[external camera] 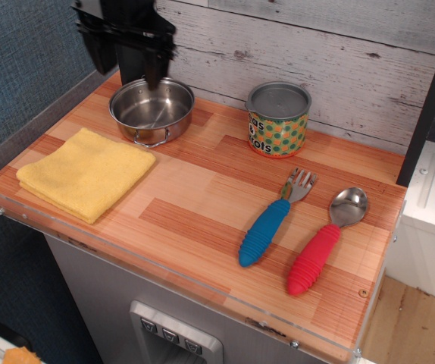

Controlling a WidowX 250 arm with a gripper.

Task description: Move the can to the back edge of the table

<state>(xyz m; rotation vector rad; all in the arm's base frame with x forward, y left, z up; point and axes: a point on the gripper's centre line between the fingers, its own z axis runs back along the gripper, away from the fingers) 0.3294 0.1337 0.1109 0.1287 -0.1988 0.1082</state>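
While one can (278, 119) stands rearward, one hand (125, 57) hangs open.

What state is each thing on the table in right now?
can: upright, lid on, by the back wall, not held
pot: upright, empty
cloth: folded, flat
fork: lying flat, tines toward the wall
spoon: lying flat, bowl up
gripper: open, empty, above the pot's back left
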